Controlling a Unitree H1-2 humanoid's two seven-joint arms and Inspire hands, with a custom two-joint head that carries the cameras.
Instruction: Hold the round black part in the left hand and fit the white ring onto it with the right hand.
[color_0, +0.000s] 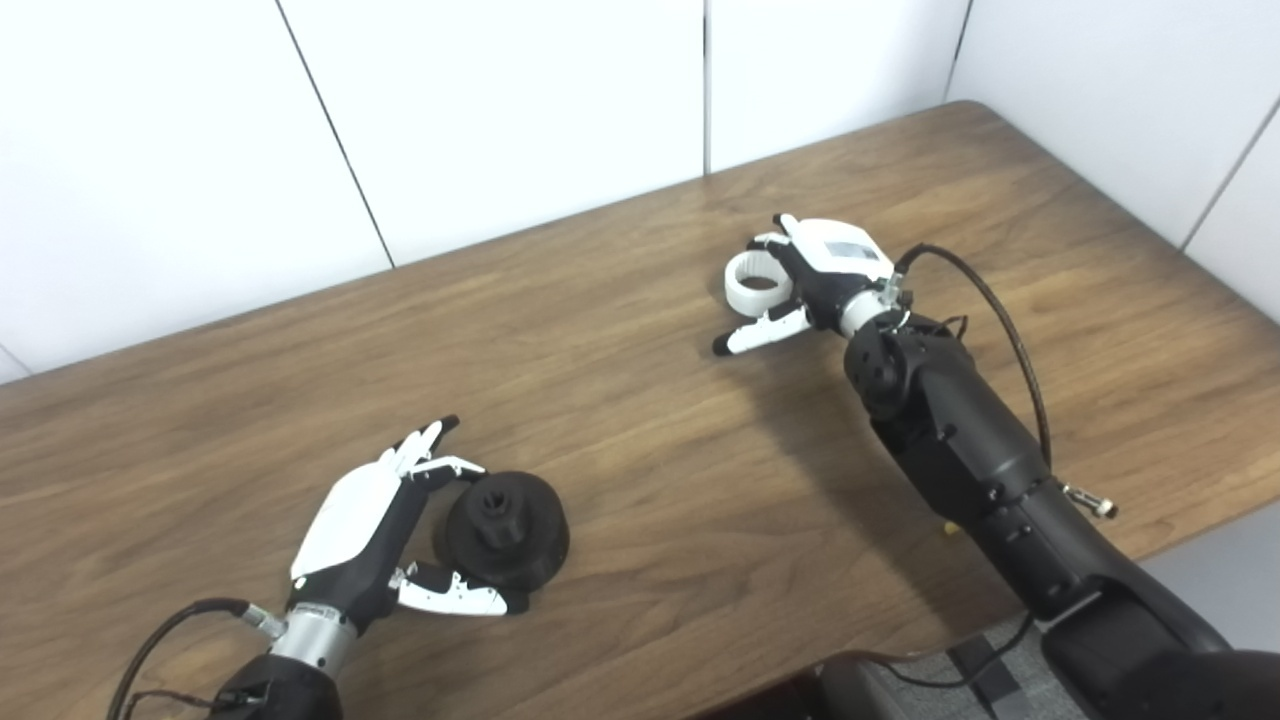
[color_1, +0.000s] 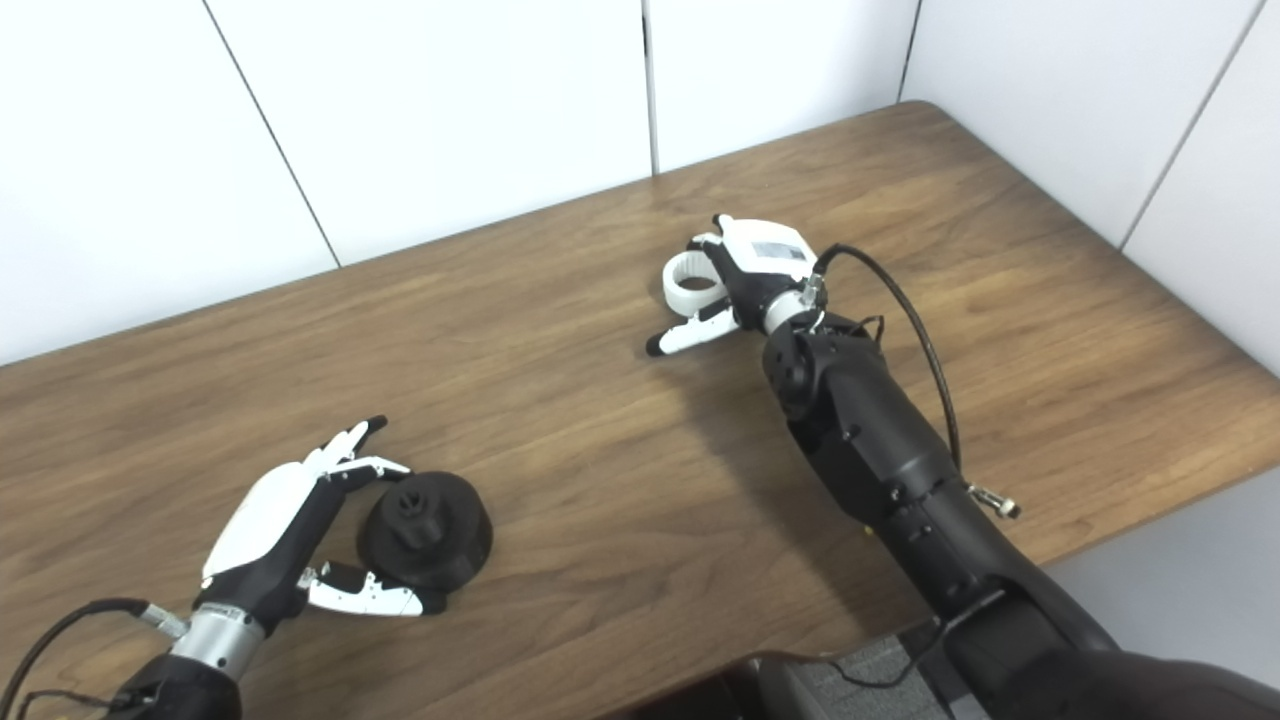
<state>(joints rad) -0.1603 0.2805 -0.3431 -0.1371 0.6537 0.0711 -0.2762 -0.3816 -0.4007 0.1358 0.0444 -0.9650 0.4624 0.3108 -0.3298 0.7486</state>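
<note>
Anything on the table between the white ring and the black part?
Nothing visible. Only bare table lies between the white ring, at the right hand, and the round black part, which sits on the table between the left hand's fingers and thumb.

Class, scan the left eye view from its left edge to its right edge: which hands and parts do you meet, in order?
left hand → round black part → white ring → right hand
</note>
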